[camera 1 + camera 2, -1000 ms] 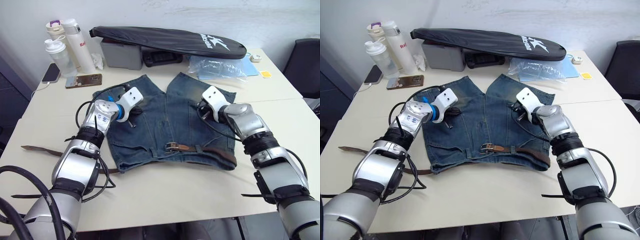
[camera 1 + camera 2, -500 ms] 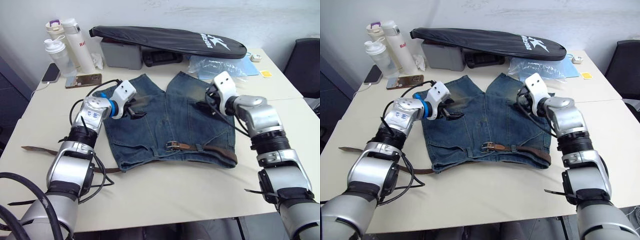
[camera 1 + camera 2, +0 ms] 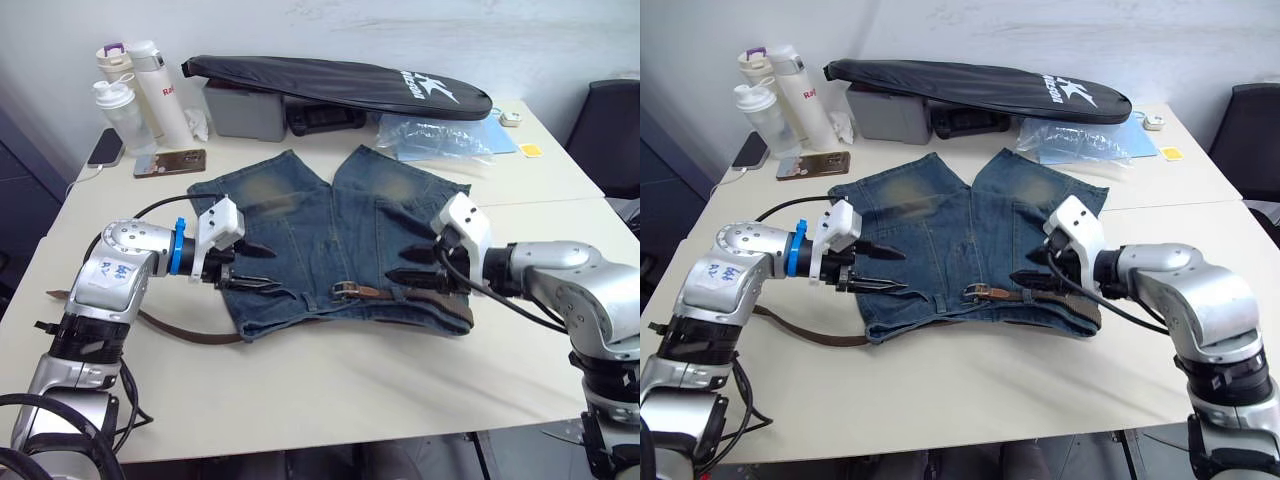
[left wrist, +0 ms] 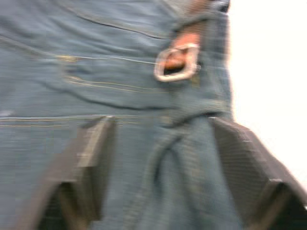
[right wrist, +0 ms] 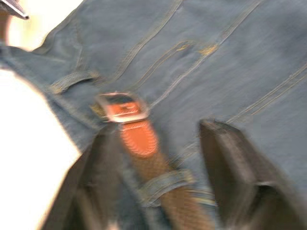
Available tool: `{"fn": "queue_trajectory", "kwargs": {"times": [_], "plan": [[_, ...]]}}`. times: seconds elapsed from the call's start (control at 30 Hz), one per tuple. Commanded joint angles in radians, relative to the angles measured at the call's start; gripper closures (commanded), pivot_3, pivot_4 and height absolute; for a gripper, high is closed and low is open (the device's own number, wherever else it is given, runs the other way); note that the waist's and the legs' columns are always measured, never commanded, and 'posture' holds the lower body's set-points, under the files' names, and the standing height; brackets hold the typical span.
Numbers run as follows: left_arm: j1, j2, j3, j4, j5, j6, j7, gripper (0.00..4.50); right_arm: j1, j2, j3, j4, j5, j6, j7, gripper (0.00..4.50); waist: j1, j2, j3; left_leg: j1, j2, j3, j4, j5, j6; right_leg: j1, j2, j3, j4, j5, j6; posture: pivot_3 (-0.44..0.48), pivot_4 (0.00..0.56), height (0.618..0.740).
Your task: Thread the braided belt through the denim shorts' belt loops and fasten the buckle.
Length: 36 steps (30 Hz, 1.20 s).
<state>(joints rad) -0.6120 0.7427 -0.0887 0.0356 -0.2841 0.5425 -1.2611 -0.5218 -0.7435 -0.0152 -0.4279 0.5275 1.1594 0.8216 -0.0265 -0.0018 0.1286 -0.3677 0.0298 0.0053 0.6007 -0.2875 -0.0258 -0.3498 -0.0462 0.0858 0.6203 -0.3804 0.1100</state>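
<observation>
Shorts (image 3: 330, 240): flat at centre of the table (image 3: 350, 380), waistband toward the bottom of the frame, legs toward the top.
Belt (image 3: 425, 298): along the right half of the waistband; other end trailing on the table at lower left.
Buckle (image 3: 346, 291): at mid-waistband, lying on the denim.
Belt loop (image 5: 165, 183): crossing over the strap just past the buckle.
Left gripper (image 3: 254, 269): at the shorts' left edge, fingers spread wide, holding nothing.
Right gripper (image 3: 408, 268): over the waistband's right part, fingers apart either side of the strap, gripping nothing.
</observation>
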Motion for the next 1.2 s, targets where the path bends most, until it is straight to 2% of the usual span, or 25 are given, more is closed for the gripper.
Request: {"fn": "queue_trajectory", "kwargs": {"times": [0.03, 0.1, 0.17, 0.3, 0.43, 0.53, 0.7, 0.8, 0.9, 1.03, 1.2], "plan": [[0.037, 0.029, -0.035, -0.038, 0.022, -0.057, -0.021, 2.92, 0.042, -0.015, -0.015, -0.023, 0.000, -0.017, -0.030, 3.64, 0.000, 0.000, 0.000, 0.001, 0.000, -0.001, 0.000, 0.000, 0.001, 0.002, 0.000, 0.000, 0.000, 0.000, 0.000, 0.000, 0.150, 0.740], [0.053, 0.034, -0.051, -0.040, 0.028, -0.073, -0.033, 3.62, 0.063, -0.010, -0.002, -0.012, -0.008, -0.023, -0.045, 4.43, -0.001, 0.000, 0.000, 0.001, 0.000, -0.001, 0.000, -0.001, 0.001, 0.002, 0.000, 0.000, 0.000, 0.000, 0.000, 0.000, 0.150, 0.740], [0.085, 0.058, -0.076, -0.032, 0.041, -0.119, -0.078, 4.40, 0.090, -0.003, 0.011, 0.003, -0.013, -0.019, -0.056, 4.50, -0.001, 0.000, 0.000, 0.000, 0.000, -0.001, 0.000, -0.001, 0.002, 0.002, 0.000, 0.000, 0.000, 0.000, 0.000, 0.000, 0.150, 0.740], [0.122, 0.076, -0.128, 0.043, 0.111, -0.246, -0.094, 4.40, 0.155, -0.002, 0.030, 0.032, -0.034, -0.022, -0.081, 4.50, -0.002, 0.000, 0.000, 0.000, 0.000, -0.001, 0.000, -0.001, 0.002, 0.002, 0.000, 0.000, -0.001, 0.000, 0.000, 0.000, 0.150, 0.740], [0.188, 0.092, -0.190, 0.034, 0.164, -0.354, -0.121, 4.40, 0.239, -0.059, 0.084, 0.034, -0.064, -0.033, -0.073, 4.50, -0.002, 0.000, 0.000, 0.000, 0.000, -0.001, -0.001, -0.002, 0.003, 0.002, 0.000, -0.001, -0.001, 0.000, 0.000, 0.000, 0.150, 0.740], [0.203, 0.103, -0.255, 0.127, 0.272, -0.518, -0.104, 4.40, 0.296, -0.078, 0.108, 0.042, -0.085, -0.018, -0.093, 4.50, -0.002, 0.001, 0.000, 0.001, 0.000, -0.001, -0.001, -0.002, 0.003, 0.003, 0.000, -0.001, -0.002, 0.000, -0.001, 0.000, 0.150, 0.740], [0.191, 0.082, -0.302, 0.206, 0.362, -0.653, -0.056, 4.40, 0.329, -0.114, 0.155, 0.064, -0.120, -0.022, -0.111, 4.50, 0.000, -0.002, -0.004, 0.004, 0.001, -0.002, -0.002, -0.003, 0.004, 0.008, -0.001, -0.001, -0.009, 0.000, -0.001, 0.000, 0.150, 0.740], [0.192, 0.065, -0.286, 0.204, 0.322, -0.636, -0.067, 4.40, 0.328, -0.097, 0.121, 0.030, -0.088, -0.029, -0.099, 4.50, -0.003, -0.005, -0.008, 0.015, 0.001, -0.001, -0.006, -0.004, 0.004, 0.018, -0.003, -0.002, -0.013, -0.002, -0.005, 0.000, 0.150, 0.740], [0.159, 0.059, -0.235, 0.217, 0.248, -0.588, -0.084, 4.40, 0.301, -0.077, 0.045, -0.017, -0.024, -0.046, -0.067, 4.50, -0.003, -0.002, -0.011, 0.017, 0.001, -0.001, -0.008, -0.007, 0.003, 0.026, -0.004, -0.002, -0.016, -0.004, -0.009, 0.000, 0.150, 0.740], [0.087, 0.043, -0.109, 0.170, 0.025, -0.372, -0.147, 4.40, 0.244, -0.081, -0.072, -0.082, 0.086, -0.020, -0.024, 4.50, -0.001, 0.000, -0.013, 0.017, 0.000, -0.004, -0.008, -0.007, 0.003, 0.025, -0.006, -0.006, -0.015, -0.005, -0.010, 0.000, 0.150, 0.740], [0.048, 0.044, -0.096, 0.112, -0.035, -0.297, -0.180, 4.40, 0.250, -0.161, -0.081, -0.095, 0.061, 0.004, -0.013, 4.50, -0.003, 0.003, -0.007, 0.014, 0.000, -0.007, -0.007, -0.006, 0.004, 0.020, -0.009, -0.015, -0.012, -0.005, -0.010, 0.000, 0.150, 0.740]]}}
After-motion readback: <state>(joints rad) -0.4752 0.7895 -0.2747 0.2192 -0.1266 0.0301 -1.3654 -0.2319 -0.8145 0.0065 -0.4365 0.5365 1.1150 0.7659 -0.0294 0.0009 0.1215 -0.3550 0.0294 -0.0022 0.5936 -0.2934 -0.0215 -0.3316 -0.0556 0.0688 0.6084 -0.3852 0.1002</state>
